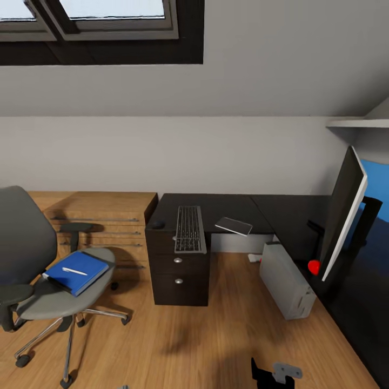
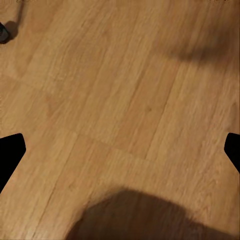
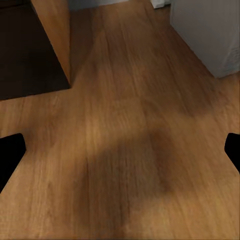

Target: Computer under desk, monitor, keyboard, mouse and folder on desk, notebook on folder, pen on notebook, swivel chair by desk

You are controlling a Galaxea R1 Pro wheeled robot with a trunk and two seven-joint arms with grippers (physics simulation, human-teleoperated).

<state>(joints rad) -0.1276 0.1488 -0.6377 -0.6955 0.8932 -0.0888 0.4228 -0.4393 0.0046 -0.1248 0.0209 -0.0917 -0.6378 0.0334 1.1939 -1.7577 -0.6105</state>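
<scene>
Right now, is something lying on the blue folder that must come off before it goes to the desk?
Yes. A thin white pen lies on top of the flat blue folder, which rests on the grey swivel chair's seat.

The swivel chair [image 1: 38, 270] stood left of the desk [image 1: 227, 210], carrying the folder [image 1: 76, 272] with the pen [image 1: 74, 271] on top. On the desk lay the mouse [image 1: 157, 223], then the keyboard [image 1: 189, 229], then the notebook [image 1: 234, 226]. The monitor [image 1: 341, 213] stood on the desk's right wing, the computer [image 1: 285, 280] on the floor [image 1: 216, 335] beside it. Beneath both grippers' spread fingers [image 2: 10, 152] lay bare floor.

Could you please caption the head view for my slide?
Blue folder and pen on swivel chair; keyboard on black desk.
</scene>
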